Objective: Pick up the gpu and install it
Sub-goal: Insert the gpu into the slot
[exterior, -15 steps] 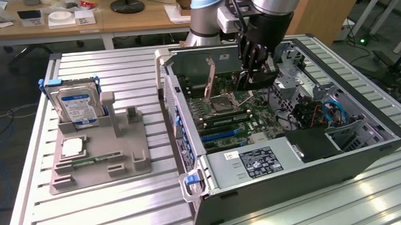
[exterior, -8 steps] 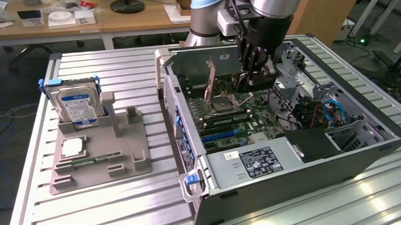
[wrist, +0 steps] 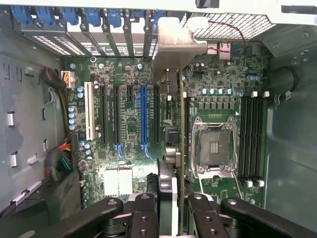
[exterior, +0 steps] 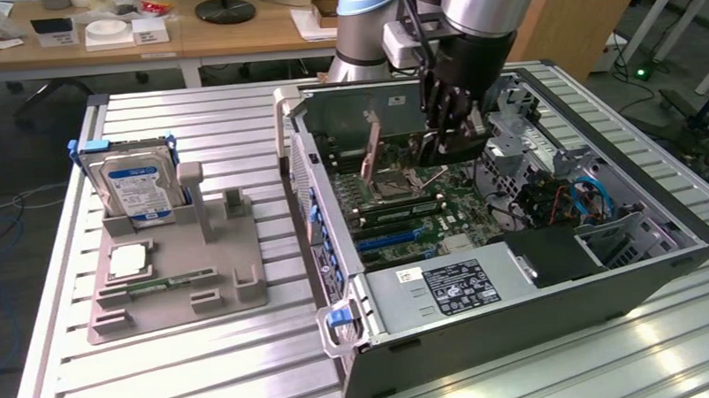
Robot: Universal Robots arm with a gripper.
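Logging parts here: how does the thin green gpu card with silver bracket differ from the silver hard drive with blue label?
The gpu card is clamped in the gripper over the motherboard; the hard drive stands in the grey holder. The gpu card is thin and green, the hard drive a thick silver block. Both stand on edge.

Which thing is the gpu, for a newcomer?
Start at the open dark grey computer case on the slatted metal table. Over its green motherboard, black fingers hold the gpu, a thin green card with a silver end bracket, on edge. Unlike the blue-labelled silver hard drive outside, it is inside the case.
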